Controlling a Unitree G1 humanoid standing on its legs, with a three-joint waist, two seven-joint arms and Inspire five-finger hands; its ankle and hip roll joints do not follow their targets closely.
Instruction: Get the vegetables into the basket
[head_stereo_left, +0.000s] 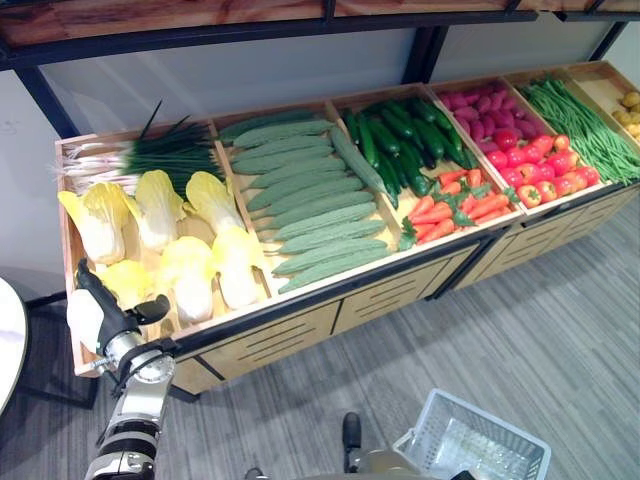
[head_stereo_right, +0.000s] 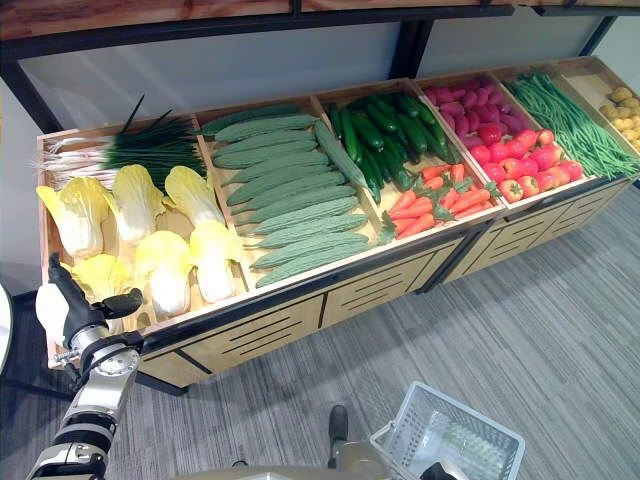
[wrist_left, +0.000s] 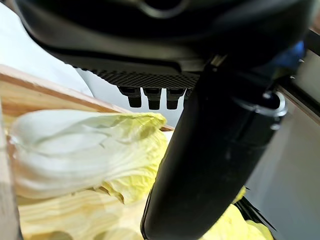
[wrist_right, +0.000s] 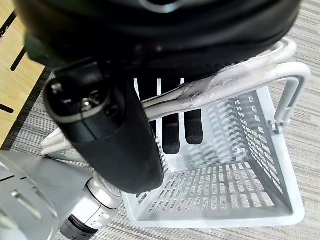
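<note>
White plastic basket (wrist_right: 260, 150) handle gripped by right hand (wrist_right: 115, 135) lower right, left hand (head_stereo_left: 105, 310) fingers loose, over yellow cabbages (head_stereo_left: 190, 270) lower left

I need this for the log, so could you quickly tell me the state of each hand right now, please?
Left hand: open, holding nothing, at the napa cabbages.
Right hand: shut on the basket's handle.

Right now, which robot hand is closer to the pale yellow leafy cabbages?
Left. The left hand hovers right at the pale yellow leafy cabbages; the right hand holds the white plastic basket's handle down by the floor.
</note>
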